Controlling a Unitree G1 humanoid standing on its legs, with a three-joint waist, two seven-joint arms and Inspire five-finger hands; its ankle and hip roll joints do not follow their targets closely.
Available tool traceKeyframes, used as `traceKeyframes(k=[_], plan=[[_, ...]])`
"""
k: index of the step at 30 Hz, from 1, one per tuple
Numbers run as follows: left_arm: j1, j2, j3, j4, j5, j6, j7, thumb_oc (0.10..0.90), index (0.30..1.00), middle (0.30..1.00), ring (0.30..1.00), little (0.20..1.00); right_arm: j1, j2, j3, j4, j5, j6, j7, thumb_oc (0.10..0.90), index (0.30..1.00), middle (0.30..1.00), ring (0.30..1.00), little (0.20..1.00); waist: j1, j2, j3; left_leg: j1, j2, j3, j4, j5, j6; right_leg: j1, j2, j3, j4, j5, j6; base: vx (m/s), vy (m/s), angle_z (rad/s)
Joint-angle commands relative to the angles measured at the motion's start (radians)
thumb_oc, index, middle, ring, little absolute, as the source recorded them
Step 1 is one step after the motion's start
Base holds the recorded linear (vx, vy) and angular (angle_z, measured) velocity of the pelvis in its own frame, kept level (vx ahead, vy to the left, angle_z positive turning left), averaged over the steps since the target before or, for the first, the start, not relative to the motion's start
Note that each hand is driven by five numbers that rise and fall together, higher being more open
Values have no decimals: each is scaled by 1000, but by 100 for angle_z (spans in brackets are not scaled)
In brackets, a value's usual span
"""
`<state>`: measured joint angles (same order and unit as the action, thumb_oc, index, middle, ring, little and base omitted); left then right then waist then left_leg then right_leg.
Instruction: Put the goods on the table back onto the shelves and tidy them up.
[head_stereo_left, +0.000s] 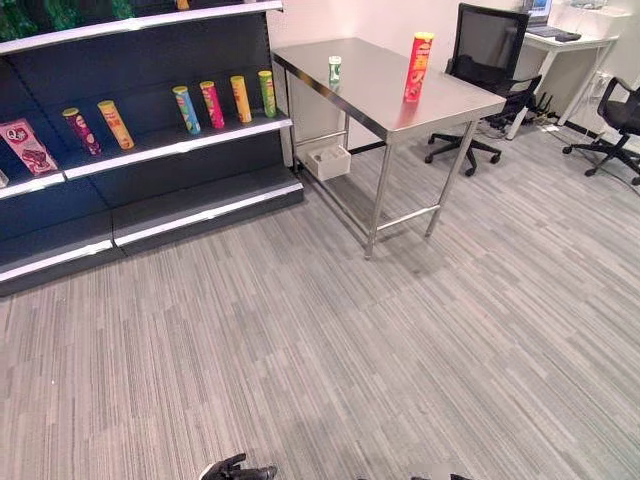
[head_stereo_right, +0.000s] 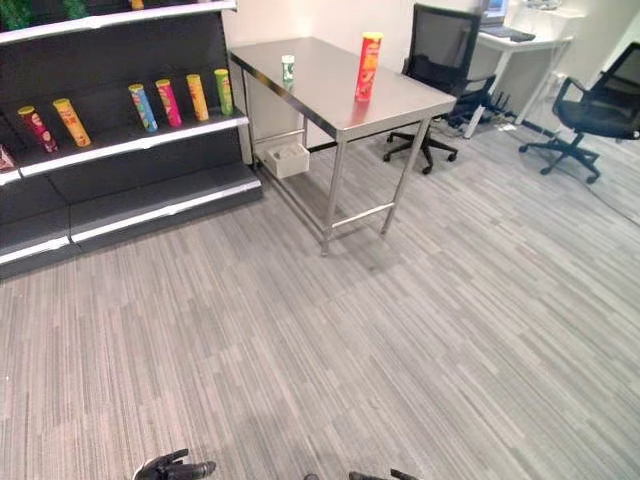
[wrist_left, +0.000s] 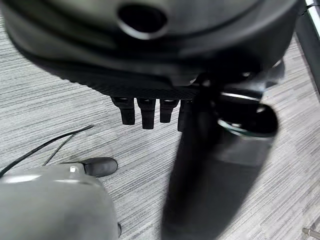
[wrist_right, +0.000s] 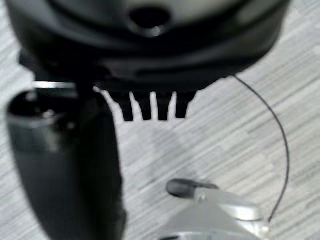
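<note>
Table (head_stereo_left: 380, 85) carries a red tube (head_stereo_left: 418, 67) and a green can (head_stereo_left: 335, 70), well apart. Left hand (wrist_left: 150, 60) and right hand (wrist_right: 150, 55) hang empty, fingers relaxed.

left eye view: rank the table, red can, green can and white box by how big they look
1. table, by far the largest
2. red can and white box: about alike, the can taller and the box wider, so I won't rank them
3. green can, the smallest
</note>
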<state>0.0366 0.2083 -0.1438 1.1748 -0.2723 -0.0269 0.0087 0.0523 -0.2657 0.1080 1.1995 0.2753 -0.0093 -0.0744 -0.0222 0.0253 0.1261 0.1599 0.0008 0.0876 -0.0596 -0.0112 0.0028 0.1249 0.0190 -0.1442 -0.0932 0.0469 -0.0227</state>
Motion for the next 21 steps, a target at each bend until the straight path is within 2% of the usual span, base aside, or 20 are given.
traceKeyframes(k=[1,10,12,15,16,17,18,19,20,21], plan=[[-50,25,9,-3,5,-40,-1,800,900,900,900,900,-41,-29,-10,-30,25,-35,-21,800,900,900,900,900,-7,-35,10,-1,45,-40,-28,-21,-63,8,-84,31,6,-36,138,13,-23,-3],[-53,32,11,9,5,-32,-5,800,900,900,900,900,-45,-39,11,-39,8,-27,-12,800,900,900,900,900,-2,-39,20,3,60,-37,-28,-16,-69,4,-68,33,6,-40,129,18,-61,-3],[-54,35,15,6,-8,-30,-6,800,900,900,900,900,-50,-43,15,-49,7,-27,-11,800,900,900,900,900,0,-45,38,-17,72,-45,-1,-12,-75,-1,-60,32,6,-43,120,-6,-122,1],[-60,39,13,-3,-24,-30,-3,800,900,900,900,900,-55,-50,20,-68,19,-33,-13,800,900,900,900,900,3,-58,76,-100,75,-57,130,-31,-85,-14,-55,31,17,-49,102,-57,-100,3],[-61,39,13,-3,-25,-30,-3,800,900,900,900,900,-55,-50,20,-68,19,-33,-13,800,900,900,900,900,2,-58,75,-103,75,-58,134,-33,-85,-16,-55,30,17,-49,102,-60,-167,11],[-63,42,16,-8,-42,-29,-2,800,900,900,900,900,-53,-55,23,-85,28,-40,-14,800,900,900,900,900,9,-70,106,-176,64,-75,261,-25,-93,-19,-49,32,30,-60,83,-70,-173,7],[-65,41,15,-15,-50,-28,0,800,900,900,900,900,-53,-59,22,-96,32,-40,-17,800,900,900,900,900,10,-74,123,-240,63,-96,352,-2,-94,-22,-48,28,38,-64,73,-33,-275,24],[-65,38,18,-19,-57,-29,3,800,900,900,900,900,-51,-68,25,-113,32,-42,-18,800,900,900,900,900,16,-78,147,-317,55,-116,495,48,-84,-12,-42,25,47,-75,56,-1,-155,47],[-65,37,18,-19,-57,-29,3,800,900,900,900,900,-51,-68,25,-113,32,-42,-18,800,900,900,900,900,14,-77,146,-321,56,-118,500,46,-84,-13,-40,23,48,-75,55,67,-141,63],[-66,34,18,-12,-60,-27,8,800,900,900,900,900,-56,-73,28,-112,33,-38,-21,800,900,900,900,900,19,-80,157,-359,47,-122,538,72,-76,-6,-39,20,52,-82,48,149,-61,45]])
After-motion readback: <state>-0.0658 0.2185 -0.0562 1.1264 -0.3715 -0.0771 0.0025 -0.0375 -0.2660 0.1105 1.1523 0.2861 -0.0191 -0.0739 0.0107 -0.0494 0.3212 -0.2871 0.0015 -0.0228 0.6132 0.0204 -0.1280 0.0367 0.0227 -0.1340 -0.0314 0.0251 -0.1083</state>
